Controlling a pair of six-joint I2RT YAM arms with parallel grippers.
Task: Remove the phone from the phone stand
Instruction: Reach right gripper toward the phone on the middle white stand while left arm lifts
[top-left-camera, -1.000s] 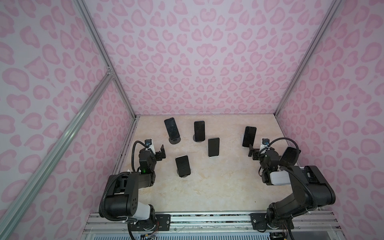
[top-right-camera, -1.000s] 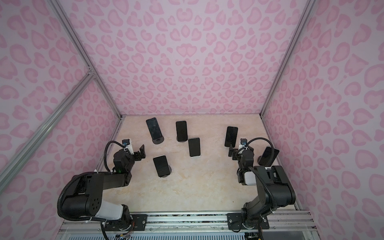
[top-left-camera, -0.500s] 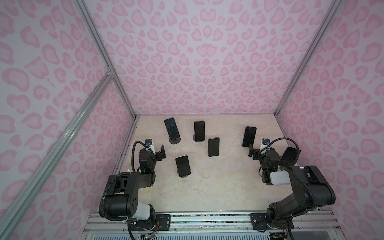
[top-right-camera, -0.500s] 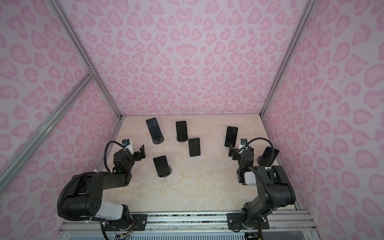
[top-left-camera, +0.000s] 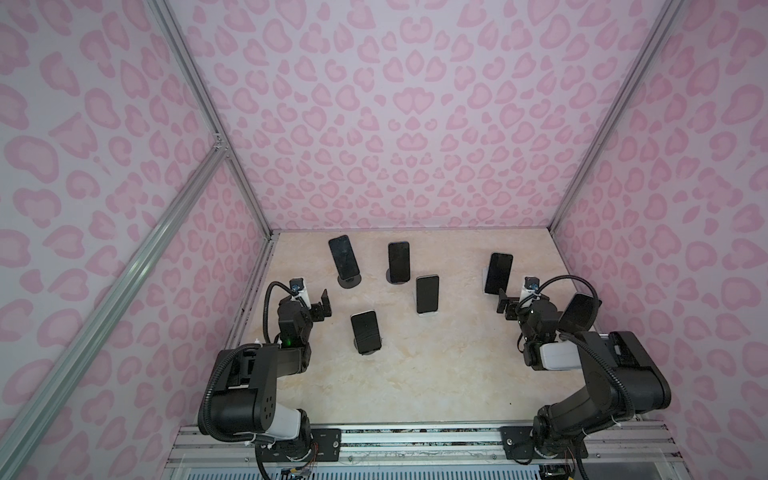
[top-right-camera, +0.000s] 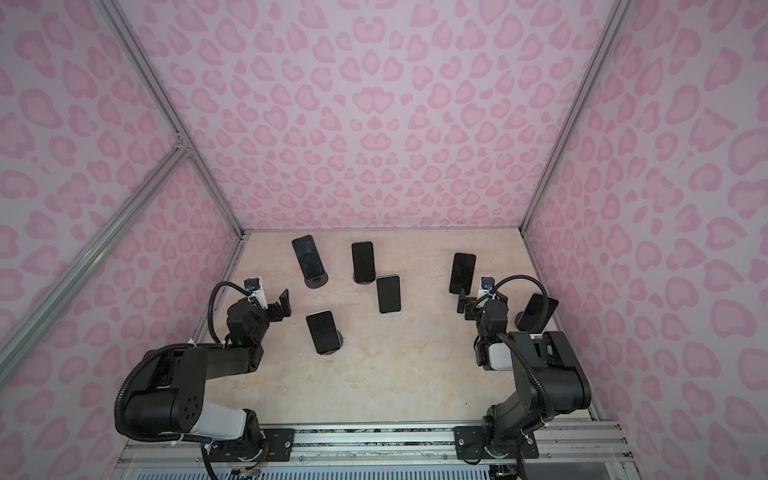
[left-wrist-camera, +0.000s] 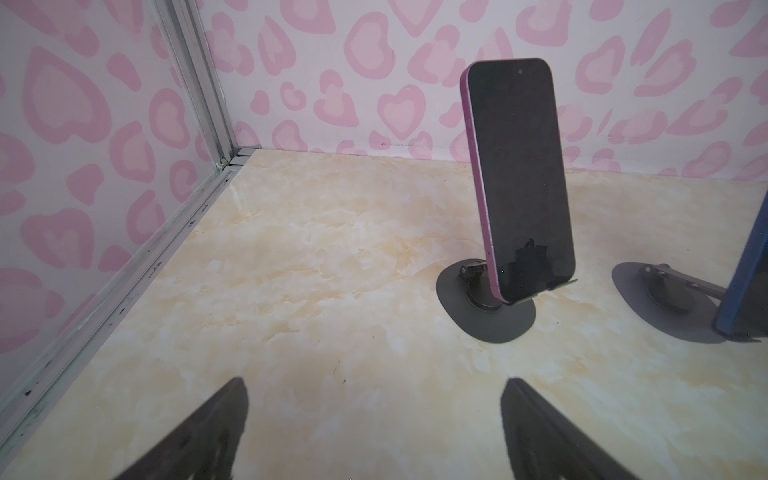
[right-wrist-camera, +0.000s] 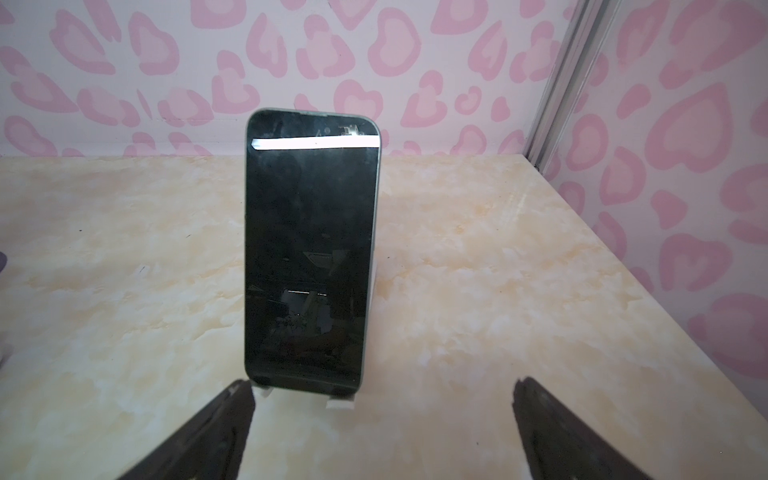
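Left gripper (left-wrist-camera: 376, 386) and right gripper (right-wrist-camera: 384, 384) gape empty over bare tabletop (top-left-camera: 436, 374) near opposite edges.

Glossy glass phone (right-wrist-camera: 309, 257), matt stand (left-wrist-camera: 486, 311)

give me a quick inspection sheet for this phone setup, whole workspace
surface: marble table, bare between the stands
job's things: purple phone on a round stand, facing the left gripper; right phone facing the right gripper; four more phones propped up
clutter: nothing seen
grippers: both open, empty
cables: left cable and right cable loop at the wrists
surroundings: pink heart walls, metal frame
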